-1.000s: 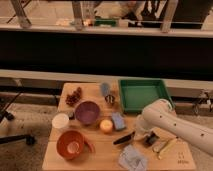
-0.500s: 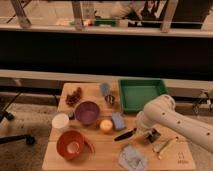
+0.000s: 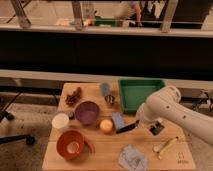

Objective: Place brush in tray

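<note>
With the brush [image 3: 127,128] seen against the counter [image 3: 102,151], short of the tray [image 3: 140,95] at the far right corner, and the gripper's grip impossible to tell, a weak pinch on the slim handle could drop it before the rim.

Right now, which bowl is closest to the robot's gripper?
The purple bowl, mid-table; the orange bowl sits farther off, front left. Whether the gripper holds the brush, in front of the green tray, is impossible to tell.
</note>
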Controlling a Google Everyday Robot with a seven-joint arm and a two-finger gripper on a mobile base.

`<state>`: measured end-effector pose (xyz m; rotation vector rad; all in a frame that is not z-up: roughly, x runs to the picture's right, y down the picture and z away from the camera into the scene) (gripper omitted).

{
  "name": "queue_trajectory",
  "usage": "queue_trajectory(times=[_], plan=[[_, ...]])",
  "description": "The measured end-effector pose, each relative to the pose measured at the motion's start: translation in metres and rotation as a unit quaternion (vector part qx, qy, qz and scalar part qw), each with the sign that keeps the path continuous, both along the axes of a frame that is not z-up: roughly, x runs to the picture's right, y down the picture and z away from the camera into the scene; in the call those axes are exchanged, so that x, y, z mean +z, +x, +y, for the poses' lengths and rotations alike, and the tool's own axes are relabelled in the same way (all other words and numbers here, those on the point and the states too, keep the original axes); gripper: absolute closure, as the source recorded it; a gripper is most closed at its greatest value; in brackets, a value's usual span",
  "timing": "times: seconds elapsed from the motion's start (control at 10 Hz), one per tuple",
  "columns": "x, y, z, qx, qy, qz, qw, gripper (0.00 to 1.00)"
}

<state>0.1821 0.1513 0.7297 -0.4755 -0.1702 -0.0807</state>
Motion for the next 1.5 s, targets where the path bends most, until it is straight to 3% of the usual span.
queue_trajectory(times=[0.3,0.7,1.0,1.5], plan=[[-0.005,-0.016,-0.03,-0.01,0.021,-0.004,0.9997,1.0],[0.006,-0.046,-0.057,-0.027,0.035,-0.011,0.999,1.0],[0.023,-0.069,-0.08,-0.038,0.044,-0.016,0.9982,1.0],[0.056,-0.061,-0.125,-0.036,0.053,-0.004,0.9979,1.0]])
